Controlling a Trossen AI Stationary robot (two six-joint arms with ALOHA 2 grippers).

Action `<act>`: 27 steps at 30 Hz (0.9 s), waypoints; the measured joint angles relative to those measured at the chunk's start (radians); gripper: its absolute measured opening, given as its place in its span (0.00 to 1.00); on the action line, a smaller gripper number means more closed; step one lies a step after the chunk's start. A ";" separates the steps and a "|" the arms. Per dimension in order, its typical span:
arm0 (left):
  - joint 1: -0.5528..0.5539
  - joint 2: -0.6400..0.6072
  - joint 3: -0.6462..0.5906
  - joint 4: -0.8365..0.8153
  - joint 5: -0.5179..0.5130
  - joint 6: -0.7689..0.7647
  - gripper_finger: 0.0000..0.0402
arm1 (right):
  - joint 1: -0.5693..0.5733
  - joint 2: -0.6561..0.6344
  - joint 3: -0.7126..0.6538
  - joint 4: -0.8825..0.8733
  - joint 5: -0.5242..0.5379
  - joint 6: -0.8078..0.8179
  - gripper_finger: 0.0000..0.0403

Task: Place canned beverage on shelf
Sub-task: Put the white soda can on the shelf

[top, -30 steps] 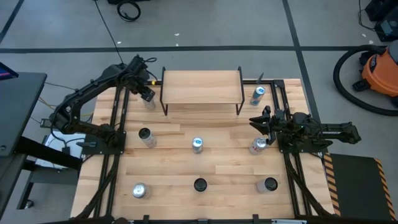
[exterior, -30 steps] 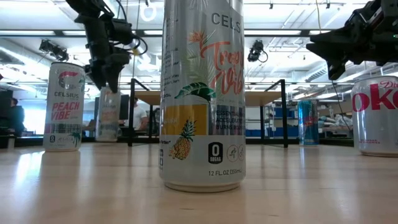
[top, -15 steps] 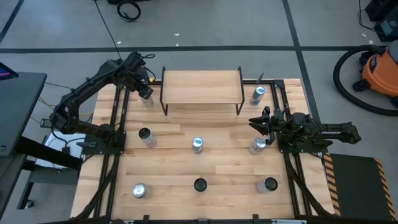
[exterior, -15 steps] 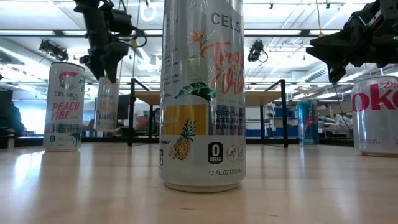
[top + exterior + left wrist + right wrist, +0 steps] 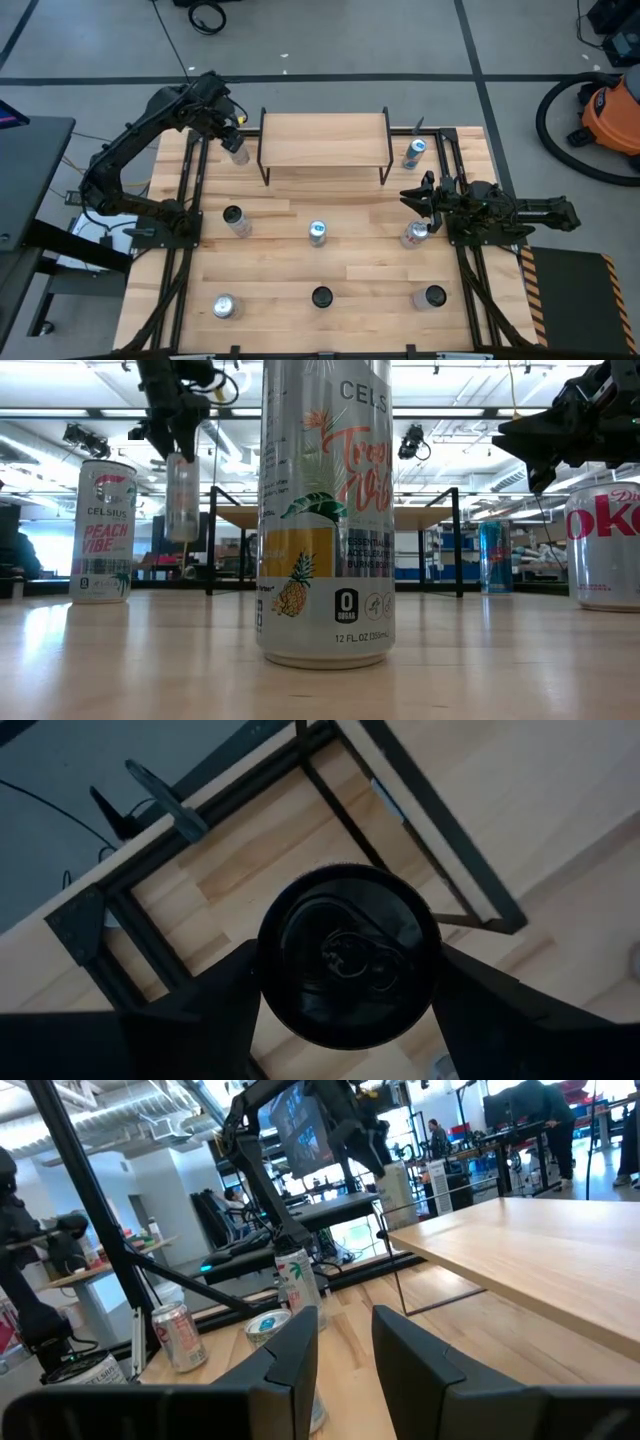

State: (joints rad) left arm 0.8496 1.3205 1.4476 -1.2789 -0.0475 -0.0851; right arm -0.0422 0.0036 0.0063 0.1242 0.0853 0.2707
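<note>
My left gripper is shut on a pale slim can, in the air just off the left end of the shelf. The shelf is a light wooden plank on thin black legs at the far middle of the table. In the low view the can hangs below the gripper, well above the tabletop. In the left wrist view the can's top fills the gap between the fingers. My right gripper waits open at the table's right side, beside a silver can. My left gripper pinches the can between its two fingers, one on each side of the can's upper wall, just under the rim. The fingers come from above and point down. The can hangs upright below them, lifted clear of the table.
A blue can stands right of the shelf. Cans stand at the mid left, the centre and along the near edge. Black rails run along both table sides.
My left gripper has gone up and a little toward the table's far edge with the pale can. The can stood on the table a second ago and now hangs upright, clear of it, about level with the shelf top.
</note>
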 joint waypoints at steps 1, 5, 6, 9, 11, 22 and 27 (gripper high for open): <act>-0.001 0.000 0.013 -0.007 0.000 -0.011 0.63 | 0.000 0.000 0.000 0.000 0.000 0.000 0.27; -0.001 0.000 0.065 -0.027 0.000 -0.040 0.64 | 0.000 0.000 0.000 0.000 0.000 0.000 0.27; -0.001 0.000 0.076 -0.033 0.000 -0.045 0.64 | 0.000 0.000 0.000 0.000 0.000 0.000 0.27; -0.001 0.000 0.105 -0.042 0.000 -0.062 0.64 | 0.000 0.000 0.000 0.000 0.000 0.000 0.27; -0.001 0.000 0.124 -0.039 0.000 -0.062 0.65 | 0.000 0.000 0.000 0.000 0.000 0.000 0.27; -0.001 0.002 0.214 -0.044 0.000 -0.063 0.65 | 0.000 0.000 0.000 0.000 0.000 0.000 0.27; -0.001 0.002 0.246 -0.055 0.000 -0.066 0.65 | 0.000 0.000 0.000 0.000 0.000 0.000 0.27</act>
State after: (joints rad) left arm 0.8482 1.3224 1.6936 -1.3343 -0.0478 -0.1515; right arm -0.0425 0.0036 0.0067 0.1246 0.0853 0.2707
